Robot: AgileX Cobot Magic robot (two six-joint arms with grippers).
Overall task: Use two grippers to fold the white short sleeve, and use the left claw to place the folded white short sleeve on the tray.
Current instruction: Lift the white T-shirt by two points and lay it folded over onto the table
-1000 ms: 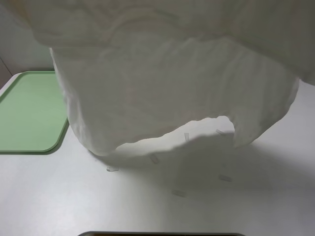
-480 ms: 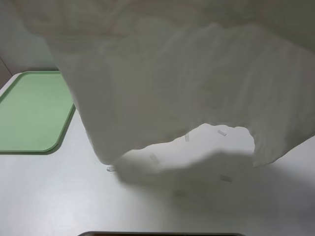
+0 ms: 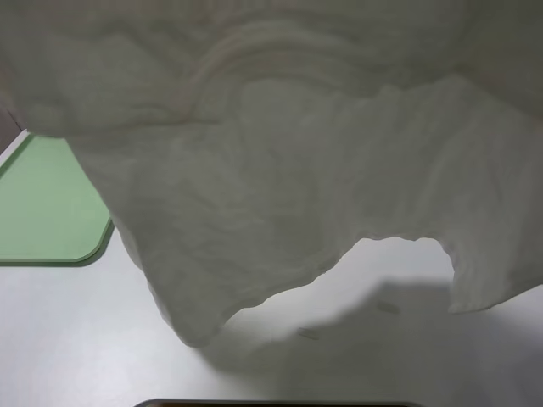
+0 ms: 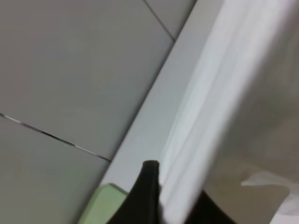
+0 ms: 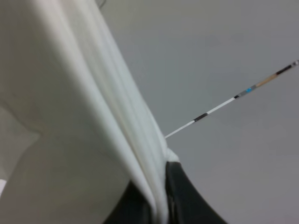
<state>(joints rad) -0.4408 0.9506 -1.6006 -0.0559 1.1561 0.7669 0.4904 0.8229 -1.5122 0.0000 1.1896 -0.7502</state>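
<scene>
Both your claws are pinched tight on the white short sleeve [image 3: 280,186]: the left claw [image 4: 170,205] and right gripper [image 5: 159,207] each have a bunched edge clamped between their fingers. The shirt hangs in the air, filling most of the high view. Over the last second its loose hem swung nearer and lower, so it now hides part of the tray [image 3: 42,212] at far left and most tape strips [image 3: 388,308] on the table [image 3: 85,348]. I'd say you're mid-fold, nothing laid down yet.
</scene>
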